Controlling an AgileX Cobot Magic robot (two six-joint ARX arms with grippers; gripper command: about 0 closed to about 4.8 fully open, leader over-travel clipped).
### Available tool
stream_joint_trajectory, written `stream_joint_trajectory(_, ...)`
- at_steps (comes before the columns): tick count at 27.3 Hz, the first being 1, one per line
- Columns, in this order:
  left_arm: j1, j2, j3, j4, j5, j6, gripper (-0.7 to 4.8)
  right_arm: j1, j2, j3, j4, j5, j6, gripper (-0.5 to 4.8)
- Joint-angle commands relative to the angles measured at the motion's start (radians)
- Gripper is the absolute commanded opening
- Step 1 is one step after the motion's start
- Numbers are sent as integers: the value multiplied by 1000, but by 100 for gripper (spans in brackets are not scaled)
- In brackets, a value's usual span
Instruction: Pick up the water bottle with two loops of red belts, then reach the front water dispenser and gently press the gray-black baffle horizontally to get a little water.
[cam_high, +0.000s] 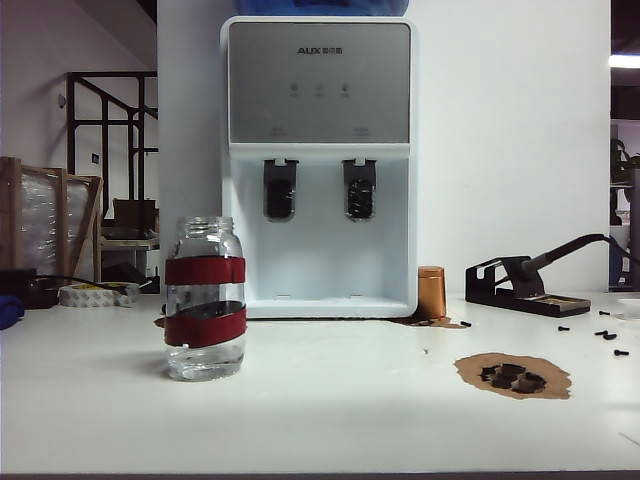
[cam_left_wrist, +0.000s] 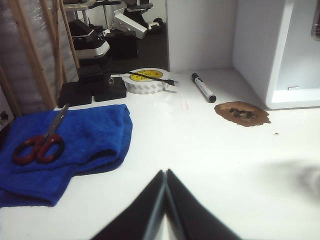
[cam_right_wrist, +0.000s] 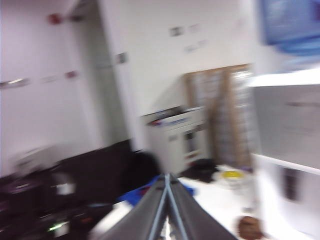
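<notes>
— On the desk (cam_high: 330, 420), left of the water dispenser (cam_high: 318, 165), stands the water bottle (cam_high: 205, 299) — ungrasped. Pickup not begun.

— Hands?

— Left hand (cam_left_wrist: 165, 176) low, fingers pressed together; right hand (cam_right_wrist: 168, 179) likewise, aloft, blurred. One must spread around the bottle.

— Writing?

— "AUX", plus smaller characters.

Both grippers closed and empty, neither arm in the exterior view

The left gripper (cam_left_wrist: 165, 172), with dark tapered fingers pressed together tip to tip, points low over the white tabletop. The right gripper (cam_right_wrist: 167, 176), its grey fingers likewise meeting at the tips, is raised and aimed about level; its view is blurred.
</notes>
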Motion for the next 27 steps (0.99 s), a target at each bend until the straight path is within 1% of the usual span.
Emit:
stream_joint_trajectory(1, 1, -1, -3, 5, 2, -3, -4, -2, 171, 90, 14, -204, -2, 1)
stream_joint_trajectory(2, 1, -1, -3, 5, 3, -3, -4, -2, 235, 103, 50, -196, -11, 103)
stream_joint_trajectory(3, 0, -1, -3, 5, 3, -3, -4, -2, 277, 102, 93, -144, -54, 384)
stream_joint_trajectory(4, 1, -1, -3, 5, 3, -3, -4, -2, 296, 101, 107, -76, -74, 479)
stream_joint_trajectory(5, 1, -1, -3, 3, 1, -3, -4, -2, 323, 101, 119, 3, -87, 479)
stream_joint_trajectory(6, 1, -1, -3, 4, 0, -3, -4, -2, 341, 101, 122, 28, -95, 479)
stream_joint_trajectory(7, 1, -1, -3, 4, -1, -1, -4, -2, 393, 101, 125, 95, -111, 479)
stream_joint_trajectory(8, 1, -1, -3, 4, -2, 9, -4, -2, 412, 101, 126, 106, -113, 479)
stream_joint_trajectory(11, 1, -1, -3, -1, 0, 63, -5, -2, 489, 80, 173, 96, -114, 479)
stream_joint_trajectory(12, 1, -1, -3, -3, 3, 77, -4, -2, 520, 65, 208, 71, -114, 479)
stream_joint_trajectory(14, 0, -1, -3, -2, 15, 84, -4, -2, 571, 34, 274, 63, -106, 479)
stream_joint_trajectory(16, 0, -1, -3, 6, 56, 84, -4, -2, 622, -3, 346, 62, -106, 479)
stream_joint_trajectory(18, 1, -1, -3, 42, 90, 85, -4, 0, 665, -33, 418, 36, -102, 479)
stream_joint_trajectory(20, 0, -1, -2, 86, 113, 113, -4, 9, 720, -54, 486, 38, -100, 479)
stream_joint_trajectory(22, 0, -1, 5, 103, 136, 140, -4, 10, 784, -61, 551, 28, -117, 479)
stream_joint_trajectory(24, 1, 0, 21, 71, 144, 139, -5, 11, 849, -61, 628, -5, -119, 479)
stream_joint_trajectory(25, 1, 2, 56, -8, 181, 140, -5, 13, 922, -61, 716, -7, -117, 479)
stream_joint_trajectory(27, 1, 3, 85, -44, 224, 166, -5, 13, 1008, -61, 784, -23, -118, 479)
